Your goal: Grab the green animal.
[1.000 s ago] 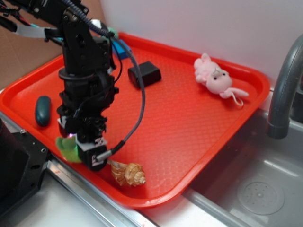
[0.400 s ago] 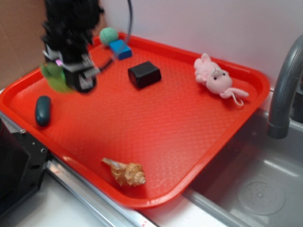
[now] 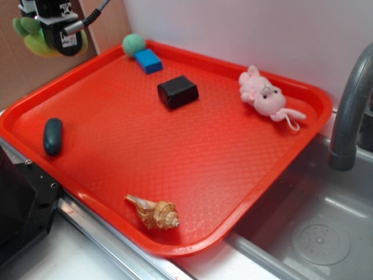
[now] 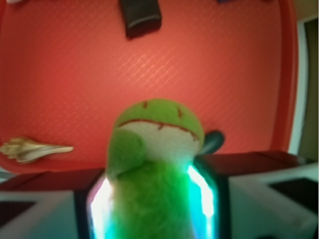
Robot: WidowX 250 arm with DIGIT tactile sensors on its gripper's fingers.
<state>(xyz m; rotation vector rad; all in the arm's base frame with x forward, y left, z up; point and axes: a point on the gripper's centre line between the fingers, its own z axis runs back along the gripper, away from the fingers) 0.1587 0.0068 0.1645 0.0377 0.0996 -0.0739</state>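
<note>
claw (image 3: 51, 36) sat at upper left of the exterior frame, above the tray's (image 3: 303, 146) far-left corner, pinching the green animal (image 3: 30, 36) w/ its fingers (image 4: 202, 199) on both sides. dark green oval (image 3: 52, 136) lay at tray left, teal ball (image 3: 133, 43) & blue block (image 3: 148, 60) up top, black box (image 3: 178, 91) mid, shell (image 3: 154, 213) bottom, pink plush (image 3: 265, 98) right.

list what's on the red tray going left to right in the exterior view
dark green oval → teal crocheted ball → blue block → seashell → black box → pink plush
</note>
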